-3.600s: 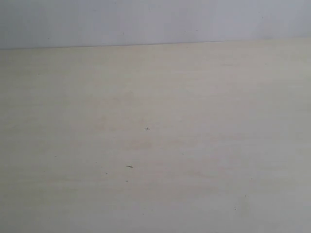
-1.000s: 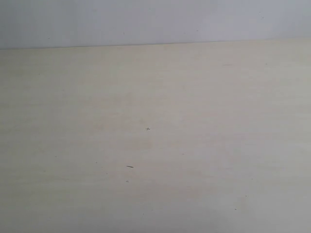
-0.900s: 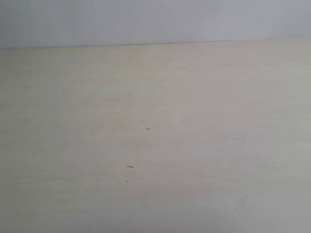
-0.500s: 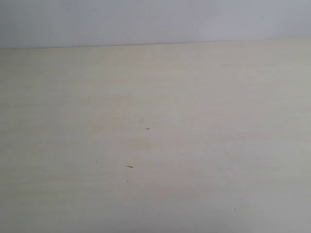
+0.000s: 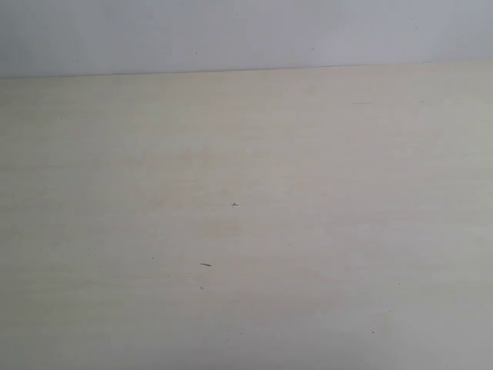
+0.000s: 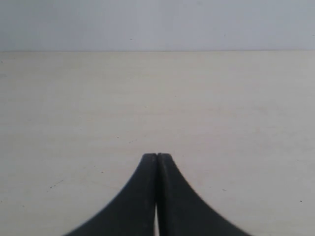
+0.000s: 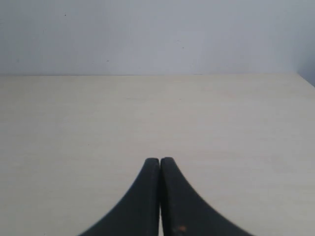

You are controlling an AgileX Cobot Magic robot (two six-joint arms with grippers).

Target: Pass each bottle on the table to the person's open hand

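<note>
Black left fingers [image 6: 140,196] and black right fingers [image 7: 142,196] shut, empty, above pale beige wood-grain desk [image 5: 308,231]; no bottles visible, so finding one likely comes next.

The exterior camera looks slantwise down across the surface [image 5: 246,231] to the wall [image 5: 246,31] at the frame's top — both wrist cameras sit low behind the left gripper [image 6: 157,156] and right gripper [image 7: 160,160], facing the same wall.

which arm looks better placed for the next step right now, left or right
Neither stands out. The left hand and the right hand are both shut, each over the table, and no view shows a bottle or a person's hand to reach for.
</note>
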